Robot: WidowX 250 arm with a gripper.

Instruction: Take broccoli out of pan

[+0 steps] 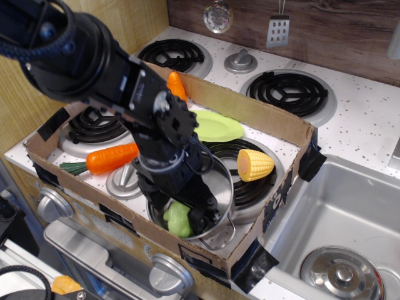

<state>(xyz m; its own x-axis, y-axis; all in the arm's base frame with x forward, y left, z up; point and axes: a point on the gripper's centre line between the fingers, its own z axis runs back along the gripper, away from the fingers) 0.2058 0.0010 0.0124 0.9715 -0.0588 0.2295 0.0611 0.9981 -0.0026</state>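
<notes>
The light-green lumpy broccoli (177,219) lies inside the shiny steel pan (220,187) near its front wall, in the cardboard box on the stove. My black gripper (181,215) has reached down into the pan from above. Its fingers stand on either side of the broccoli, one finger (201,215) at its right. The arm hides much of the pan's left side and part of the broccoli. I cannot tell whether the fingers press on the broccoli.
An orange carrot (109,157) lies left of the pan, a yellow corn cob (254,165) right of it, a flat green plate (215,126) behind. Cardboard box walls (262,117) ring them. A sink (344,219) with a lid is at right.
</notes>
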